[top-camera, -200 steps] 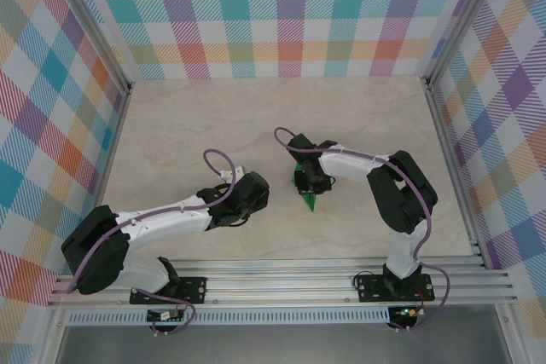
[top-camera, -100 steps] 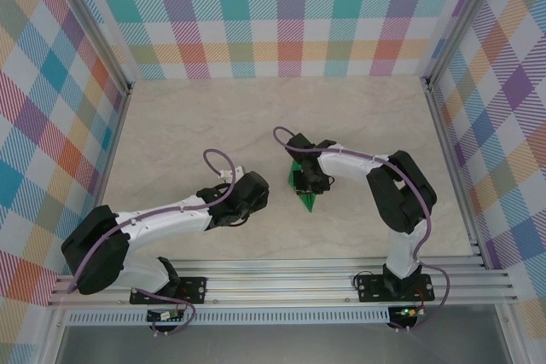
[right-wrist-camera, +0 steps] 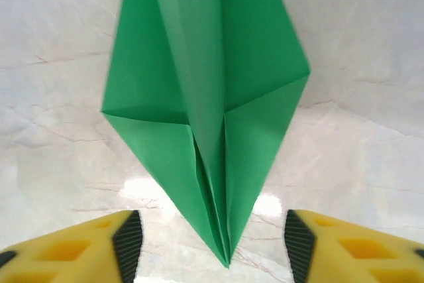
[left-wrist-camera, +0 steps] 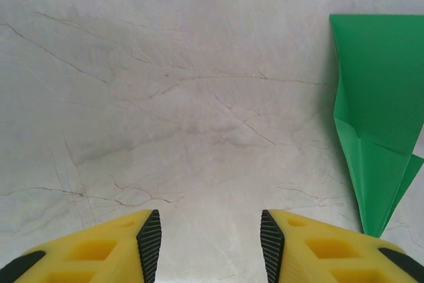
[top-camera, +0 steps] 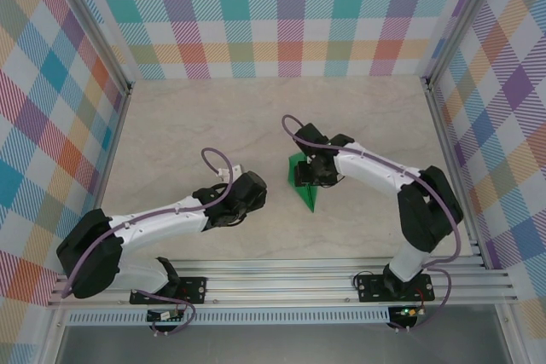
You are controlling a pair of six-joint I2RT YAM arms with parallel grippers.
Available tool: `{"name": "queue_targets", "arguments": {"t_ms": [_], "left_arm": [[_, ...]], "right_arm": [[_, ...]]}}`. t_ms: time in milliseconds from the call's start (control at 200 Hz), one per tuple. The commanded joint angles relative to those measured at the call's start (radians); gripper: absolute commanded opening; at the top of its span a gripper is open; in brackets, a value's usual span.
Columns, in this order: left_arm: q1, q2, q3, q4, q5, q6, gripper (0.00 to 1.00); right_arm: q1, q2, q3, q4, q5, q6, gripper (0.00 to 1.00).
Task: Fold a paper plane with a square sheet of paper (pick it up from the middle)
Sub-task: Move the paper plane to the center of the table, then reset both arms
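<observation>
The paper plane (top-camera: 305, 194) is a slim bright green dart with a centre crease, lying on the marble table (top-camera: 188, 125) with its nose toward the near edge. My right gripper (top-camera: 310, 173) hovers over its rear part. In the right wrist view the plane (right-wrist-camera: 199, 91) points down between the two pads, and the right gripper (right-wrist-camera: 213, 243) is open with a gap on each side of the nose. My left gripper (top-camera: 258, 193) is just left of the plane, open over bare table (left-wrist-camera: 199, 97). In that view the left gripper (left-wrist-camera: 211, 246) holds nothing, and the plane (left-wrist-camera: 377, 124) shows at the right edge.
Plaid walls (top-camera: 290, 14) and aluminium frame posts (top-camera: 448, 134) close in the table on three sides. A rail (top-camera: 281, 283) along the near edge carries both arm bases. Bare marble stretches behind and to either side of the plane.
My right gripper has opened and let go of the plane, which now lies on the table with more of it showing. The right arm has moved up. My left jaws have widened slightly.
</observation>
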Motion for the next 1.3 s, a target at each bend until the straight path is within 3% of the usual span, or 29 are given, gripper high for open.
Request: {"name": "queue_targets", "arguments": {"t_ms": [0,115,225,290,420,510,695,785,940,1025,1150,1295], "left_arm": [[0.008,-0.061,0.018,-0.07,-0.107,0.054,0.5],[0.011,-0.114,0.018,-0.165,-0.257,0.092,0.66],[0.038,-0.188,-0.017,-0.214,-0.4,0.151,0.85],[0.09,-0.237,-0.056,-0.193,-0.429,0.223,0.93],[0.21,-0.353,-0.119,-0.164,-0.478,0.323,0.95],[0.299,-0.42,-0.168,-0.097,-0.485,0.416,0.99],[0.493,-0.425,-0.232,0.04,-0.389,0.577,0.99],[0.54,-0.389,-0.251,0.148,-0.379,0.654,1.0],[0.615,-0.364,-0.329,0.383,-0.331,0.796,1.0],[0.657,-0.348,-0.408,0.54,-0.276,0.836,1.0],[0.698,-0.287,-0.442,0.65,-0.225,0.863,1.0],[0.713,-0.166,-0.454,0.827,-0.144,0.926,1.0]], "right_arm": [[0.004,-0.169,-0.035,-0.006,0.152,-0.027,0.77],[-0.029,-0.33,-0.125,0.036,0.384,-0.048,0.98],[-0.138,-0.43,-0.235,0.127,0.569,-0.085,1.0],[-0.229,-0.444,-0.325,0.25,0.576,-0.145,1.0],[-0.316,-0.38,-0.472,0.531,0.571,-0.297,1.0],[-0.367,-0.3,-0.509,0.648,0.505,-0.331,1.0],[-0.401,-0.194,-0.582,0.982,0.347,-0.462,1.0],[-0.413,-0.16,-0.622,1.145,0.283,-0.503,1.0],[-0.467,-0.199,-0.655,1.165,0.078,-0.548,1.0],[-0.477,-0.264,-0.775,1.352,0.097,-0.586,1.0],[-0.518,-0.305,-0.821,1.4,0.03,-0.558,1.0],[-0.547,-0.23,-0.798,1.454,-0.034,-0.598,1.0]]}}
